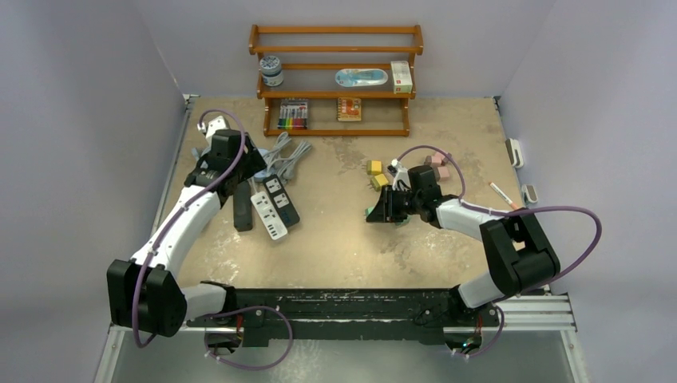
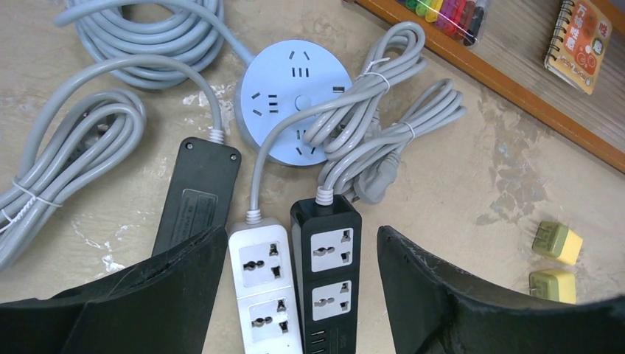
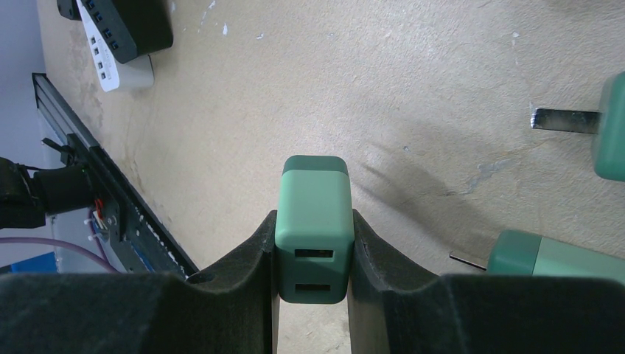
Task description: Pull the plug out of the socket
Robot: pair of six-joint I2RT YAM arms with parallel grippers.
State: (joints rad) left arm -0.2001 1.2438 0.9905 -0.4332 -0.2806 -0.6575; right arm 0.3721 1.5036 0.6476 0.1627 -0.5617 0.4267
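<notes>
Two glossy strips [image 2: 262, 280] lay between the left gripper's [image 2: 298, 243] spread fingers; the right wrist view showed the right gripper [image 3: 313, 225] clenching a boxy green plug [image 3: 313, 188].

1. Three power strips [image 2: 262, 273] lie side by side on the left half of the bench [image 1: 335, 239].
2. Round socket [image 2: 295, 96] sits just behind them, cable coils [image 2: 147, 29] around it.
3. Shelf [image 1: 335, 80] is along the back edge.
4. Plug [image 3: 313, 221] is between the right jaws, mid-bench, well apart from the strips.

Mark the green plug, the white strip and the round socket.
green plug [image 3: 313, 210], right wrist view, upper side face.
white strip [image 2: 259, 291], left wrist view, top face between outlets.
round socket [image 2: 284, 92], left wrist view, top face.
</notes>
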